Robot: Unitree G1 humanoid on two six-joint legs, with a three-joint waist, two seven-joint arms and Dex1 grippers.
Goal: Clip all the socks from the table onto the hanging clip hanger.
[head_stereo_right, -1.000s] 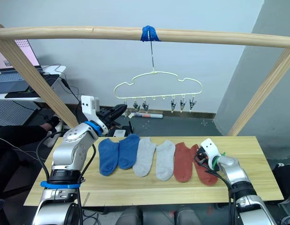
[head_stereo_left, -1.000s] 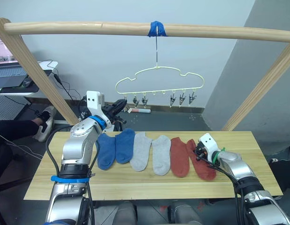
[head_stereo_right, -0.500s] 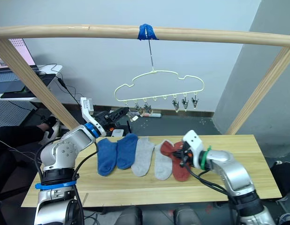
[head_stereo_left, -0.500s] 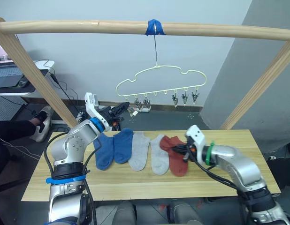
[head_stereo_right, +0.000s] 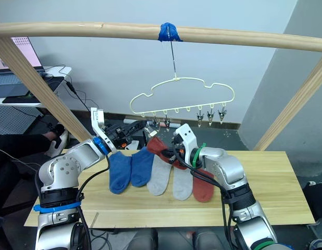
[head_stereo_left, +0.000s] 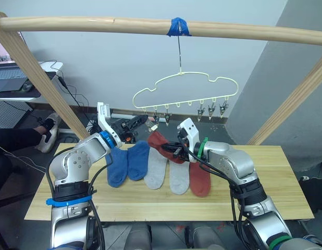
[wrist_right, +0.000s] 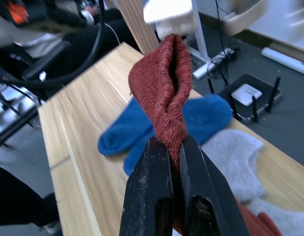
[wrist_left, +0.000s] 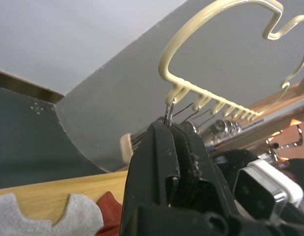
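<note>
From the head views, the right claw (head_stereo_left: 174, 149) is lifted over the worktop (head_stereo_left: 275, 182) and pinches one red sock (head_stereo_left: 162, 146); the sock's long axis slants up and away from the claw toward the robot's left, its free end nearest the left claw (head_stereo_left: 141, 119). Below the right claw five socks lie in a row, long axes running front to back: two blue socks (head_stereo_left: 127, 163) toward the left claw, two grey socks (head_stereo_left: 166, 172) under the right claw, and the second red sock (head_stereo_left: 200, 177) just past it to the right. The hanger (head_stereo_left: 186, 94) hangs above both claws from a wooden rail (head_stereo_left: 98, 24) bound with blue tape (head_stereo_left: 178, 26), its row of clips (head_stereo_left: 210, 109) running left to right. In the left wrist view the left claw's fingers (wrist_left: 164, 162) are pressed together at the hanger's end clip, which sits right at their tips. In the right wrist view the fingers (wrist_right: 154, 191) squeeze the folded red sock, which stands up beyond them, with the blue and grey socks on the planks behind. No readable writing shows.
</note>
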